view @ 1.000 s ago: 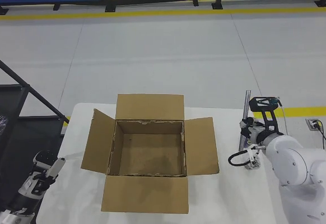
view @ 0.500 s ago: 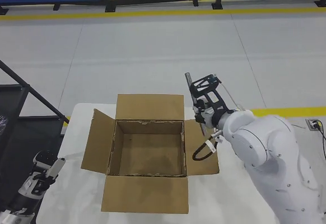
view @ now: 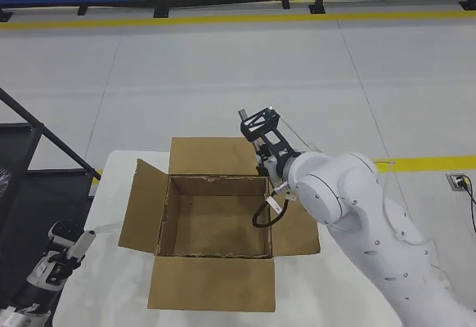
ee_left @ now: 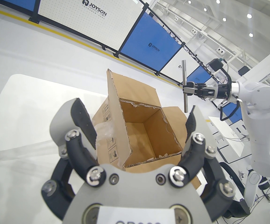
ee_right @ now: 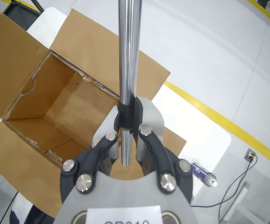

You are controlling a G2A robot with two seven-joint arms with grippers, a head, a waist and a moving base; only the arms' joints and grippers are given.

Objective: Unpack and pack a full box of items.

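Note:
An open cardboard box with its four flaps spread stands mid-table; its inside looks bare. My right gripper is shut on a shiny metal rod and holds it upright above the box's back right corner. From the left wrist view the rod stands vertical in that gripper, well above the box. The rod's top end shows past the back flap. My left gripper is open with nothing in it, raised at the table's front left.
A spray can lies on the white table to the right of the box. Crumpled clear plastic clings to the box's left side. A black rack stands left of the table.
The right arm swung from the table's right side over to the box's back right corner, carrying the rod. The left arm has stayed still.

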